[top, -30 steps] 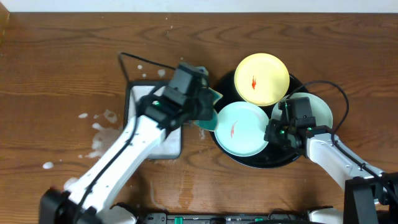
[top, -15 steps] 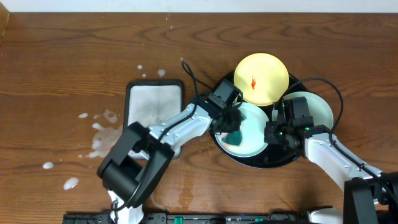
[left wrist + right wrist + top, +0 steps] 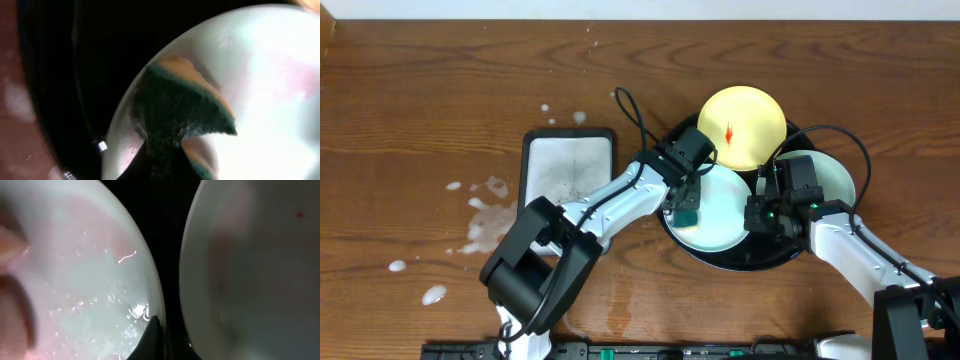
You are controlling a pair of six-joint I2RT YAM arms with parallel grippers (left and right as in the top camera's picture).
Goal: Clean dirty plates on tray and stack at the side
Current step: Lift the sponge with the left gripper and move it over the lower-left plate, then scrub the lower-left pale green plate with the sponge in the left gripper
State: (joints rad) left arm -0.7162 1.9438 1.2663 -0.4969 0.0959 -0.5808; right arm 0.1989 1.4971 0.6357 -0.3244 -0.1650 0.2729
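Observation:
The black tray holds three plates. The pale yellow plate at the back shows a red smear. My left gripper is shut on a green and orange sponge and presses it on the middle mint-blue plate. The left wrist view shows the sponge on this plate, near its left edge. My right gripper is shut on that plate's right rim, its fingers pinching the wet edge. The second mint-blue plate lies at the right, partly under the right arm.
A white rectangular black-rimmed sponge dish lies left of the tray, under the left arm. Water drops are spattered on the wooden table further left. Cables run over the tray's back edge.
My left gripper carried the sponge from above the tray's left edge onto the middle plate and rubbed it there. The red smear on that plate no longer shows in the overhead view. The right arm has not moved.

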